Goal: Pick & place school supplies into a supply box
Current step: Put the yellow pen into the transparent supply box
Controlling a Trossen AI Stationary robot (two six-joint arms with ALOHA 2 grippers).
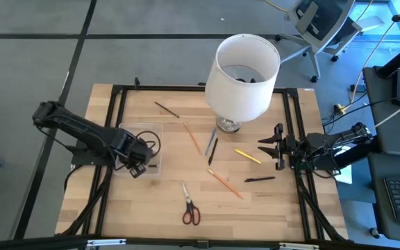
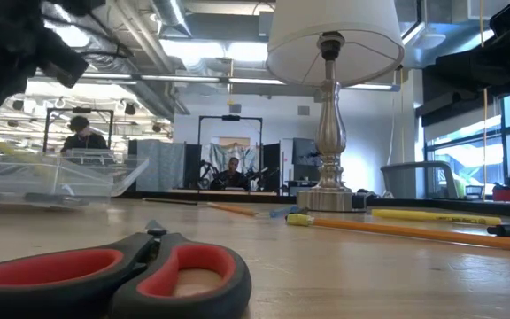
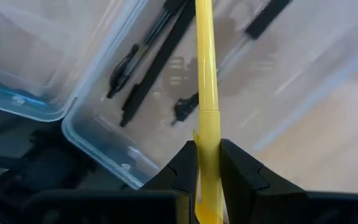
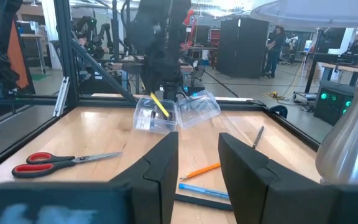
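Wooden table point(image 1: 269, 208) under the arms, black frame around it, and a lamp with a white shade point(image 1: 240, 76) standing at the far side. Over to the left gripper point(image 3: 207, 163) — its two dark fingers are clamped on a yellow pen point(image 3: 205, 74), which points straight out ahead of them. Directly beyond that pen lies the clear plastic box point(image 3: 86, 134), and on its floor you can see dark pens point(image 3: 148, 59) already lying inside. From overhead, the gripper hangs right over the box point(image 1: 144, 129), at the table's left side.

Now the right gripper point(image 1: 272, 146) — fingers spread apart, nothing between them, parked at the table's right edge. Just ahead of its fingertips sits another yellow pen point(image 1: 248, 156), and close beside it, nearer the front edge, a black pen point(image 1: 259, 179). Farther out toward the table's middle lie an orange pencil point(image 1: 225, 183), a second orange pencil point(image 1: 192, 137) and a dark pencil point(image 1: 167, 109) near the far edge. The red-handled scissors point(image 1: 189, 205) rest flat near the front edge, between the two grippers and well apart from both.
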